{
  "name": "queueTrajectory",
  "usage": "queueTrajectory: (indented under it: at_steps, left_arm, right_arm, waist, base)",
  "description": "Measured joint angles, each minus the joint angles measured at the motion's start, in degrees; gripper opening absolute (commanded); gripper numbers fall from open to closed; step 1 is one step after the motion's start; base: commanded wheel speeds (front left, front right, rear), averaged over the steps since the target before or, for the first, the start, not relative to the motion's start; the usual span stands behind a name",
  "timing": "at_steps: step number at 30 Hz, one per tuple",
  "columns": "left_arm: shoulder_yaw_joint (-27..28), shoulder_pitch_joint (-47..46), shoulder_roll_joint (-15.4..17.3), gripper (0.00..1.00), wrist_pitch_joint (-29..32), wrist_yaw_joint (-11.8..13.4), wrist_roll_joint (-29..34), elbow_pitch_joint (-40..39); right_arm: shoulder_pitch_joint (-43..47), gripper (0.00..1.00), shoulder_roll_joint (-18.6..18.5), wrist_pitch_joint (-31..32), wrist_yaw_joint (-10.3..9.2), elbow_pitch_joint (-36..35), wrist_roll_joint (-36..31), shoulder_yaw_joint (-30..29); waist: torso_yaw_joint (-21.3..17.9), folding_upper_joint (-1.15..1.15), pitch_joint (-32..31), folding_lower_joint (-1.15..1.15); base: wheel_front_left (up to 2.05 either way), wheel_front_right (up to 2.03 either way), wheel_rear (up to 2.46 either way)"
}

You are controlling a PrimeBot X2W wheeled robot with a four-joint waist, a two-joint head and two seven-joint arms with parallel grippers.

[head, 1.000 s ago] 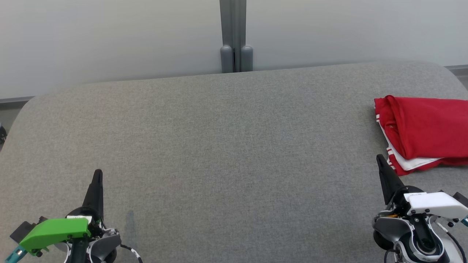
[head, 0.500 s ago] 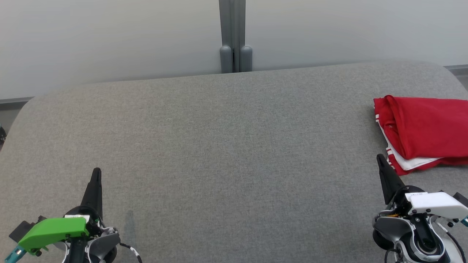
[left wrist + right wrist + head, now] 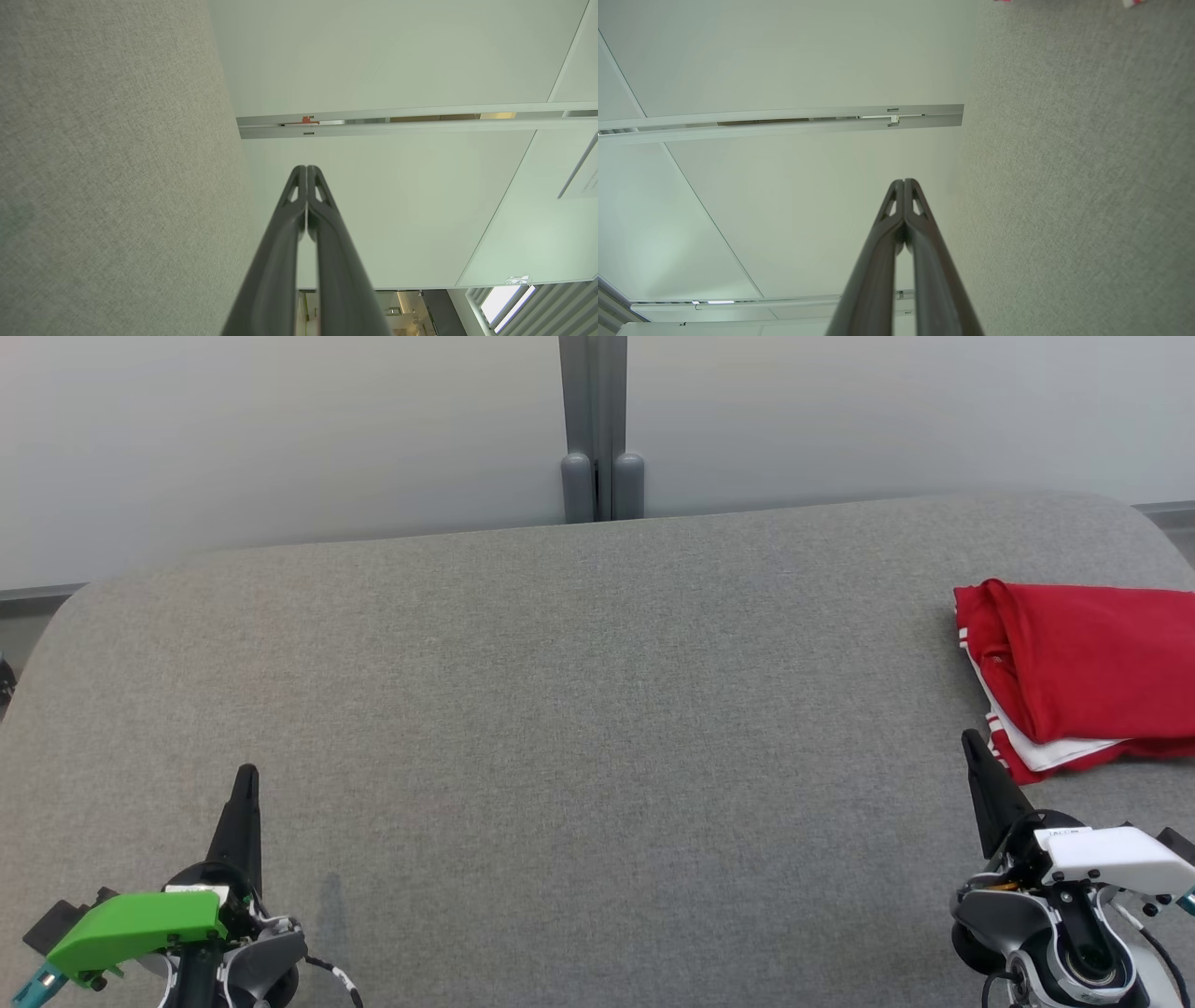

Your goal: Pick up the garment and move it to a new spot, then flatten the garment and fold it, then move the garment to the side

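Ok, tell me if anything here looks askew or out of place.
The red garment lies folded on the right of the grey surface, but a white layer sticks out under its near edge, so the fold is not flush.

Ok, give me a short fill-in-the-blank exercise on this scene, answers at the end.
1. The folded garment is mostly ____ with white trim.
2. It lies at the ____ edge of the grey surface.
3. The left gripper and the right gripper both have their jaws ____, holding nothing.
Missing words: red; right; shut.
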Motion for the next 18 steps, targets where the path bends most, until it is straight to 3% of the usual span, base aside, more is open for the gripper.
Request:
queueTrajectory:
  at_steps: [18]
  left_arm:
    - [0.0, 0.0, 0.0, 0.00, 0.0, 0.0, 0.0, 0.0]
  right_arm:
    - [0.0, 0.00, 0.0, 0.0, 0.00, 0.0, 0.0, 0.0]
  waist:
    - [0.0, 0.00, 0.0, 0.00]
  base:
    - [0.00, 0.00, 0.00]
